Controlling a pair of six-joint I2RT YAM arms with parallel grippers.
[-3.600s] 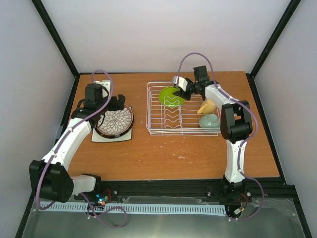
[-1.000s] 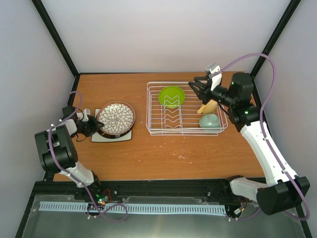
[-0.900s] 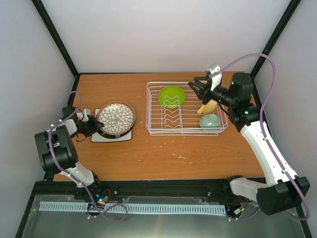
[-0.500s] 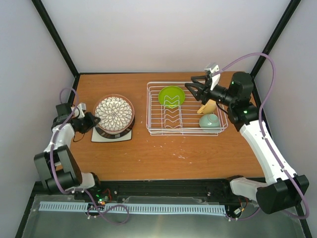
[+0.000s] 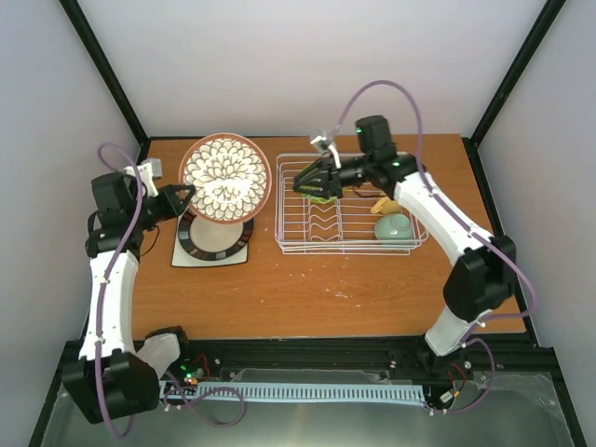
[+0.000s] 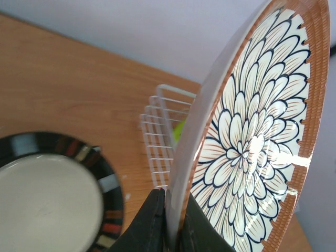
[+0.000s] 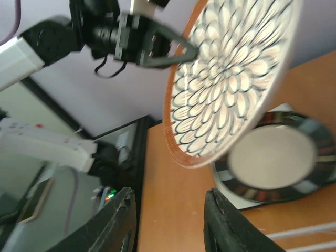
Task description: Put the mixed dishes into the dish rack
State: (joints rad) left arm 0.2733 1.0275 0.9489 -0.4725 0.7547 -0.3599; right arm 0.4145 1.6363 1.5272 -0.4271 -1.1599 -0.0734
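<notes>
The brown floral-patterned plate hangs tilted on edge above the table, left of the dish rack. My left gripper is shut on its left rim. Below it the cream plate with dark segmented rim lies on the white square plate. My right gripper reaches over the rack's left end toward the floral plate, open with nothing between its fingers. The lime-green plate stands in the rack, mostly hidden. A yellow mug and mint-green bowl sit at the rack's right end.
The rack's white wires show just behind the held plate in the left wrist view. The black frame rail runs along the near table edge. Walls close in the table on three sides.
My left gripper has lifted the floral plate off the cream plate, up and toward the rack. The right arm has swung left across the rack toward that plate.
</notes>
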